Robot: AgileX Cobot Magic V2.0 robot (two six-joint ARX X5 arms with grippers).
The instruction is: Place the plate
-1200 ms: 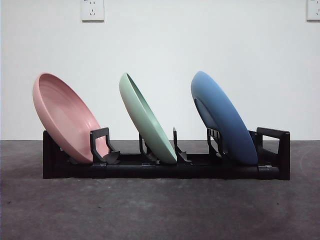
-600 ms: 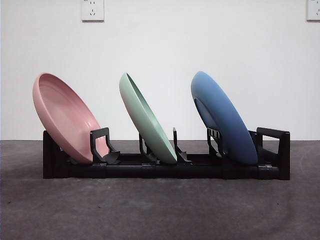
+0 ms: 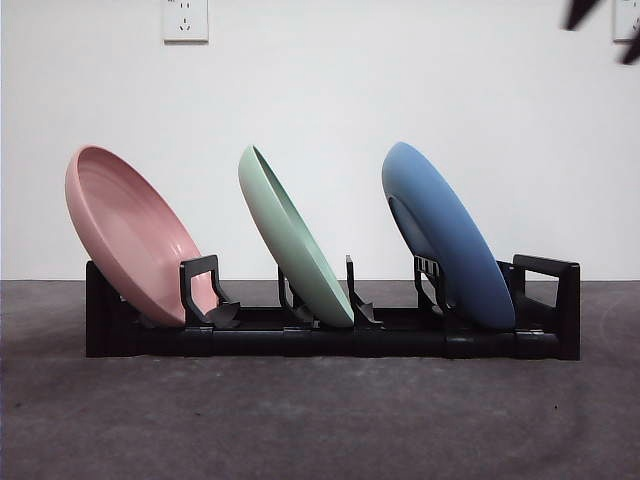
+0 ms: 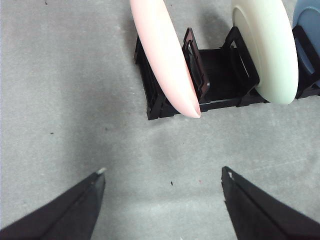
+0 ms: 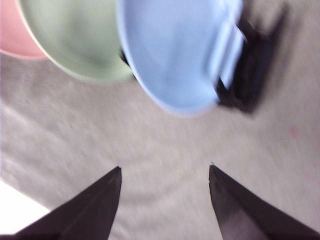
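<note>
Leaning in the end slot of the black dish rack, the blue plate stands tilted, its rim resting down among the rack's dividers just beside the rack's raised end handle. Three plates in all sit in that one rack: the blue one, a green plate in the middle slot and a pink plate at the far end, all slanted the same way and well apart from each other. The rack stands on a grey table before a white wall carrying two sockets. The right gripper hangs above the table near the blue plate, jaws spread and holding nothing; the picture from its wrist is blurred. The left gripper hovers near the pink plate's end of the rack, jaws likewise apart and empty.
</note>
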